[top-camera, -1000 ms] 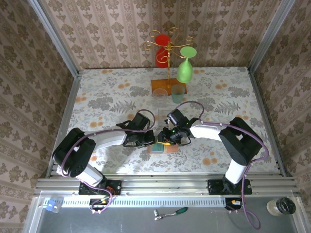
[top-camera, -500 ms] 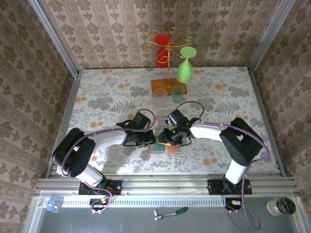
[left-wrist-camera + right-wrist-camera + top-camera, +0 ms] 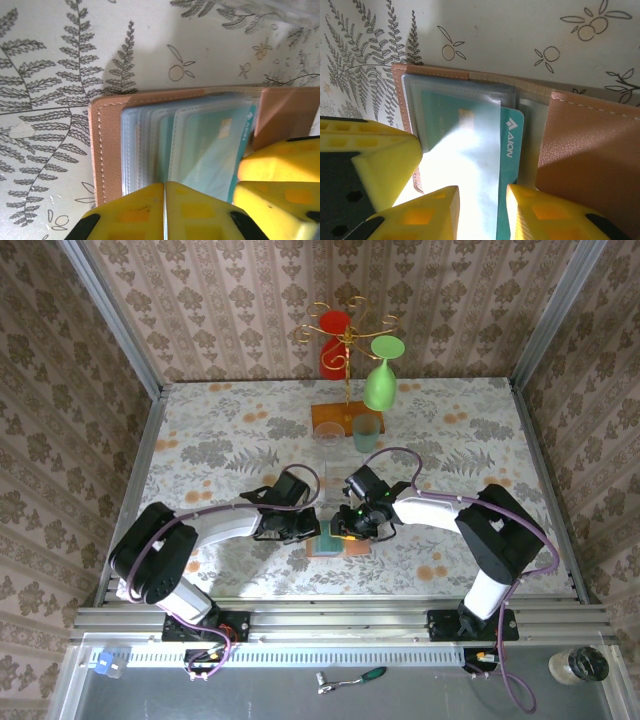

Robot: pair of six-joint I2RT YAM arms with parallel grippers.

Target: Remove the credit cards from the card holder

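Both arms reach in from the near edge, elbows bent, so their wrists meet low over the middle of the tabletop [image 3: 220, 430], almost tip to tip. The left hand [image 3: 313, 531] has its yellow fingers [image 3: 135, 212] pressed flat together. The right hand [image 3: 346, 531] points down with its fingers [image 3: 432, 212] a little apart.

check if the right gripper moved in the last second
Yes, barely: the right gripper crept toward the near table edge, away from the rack base.
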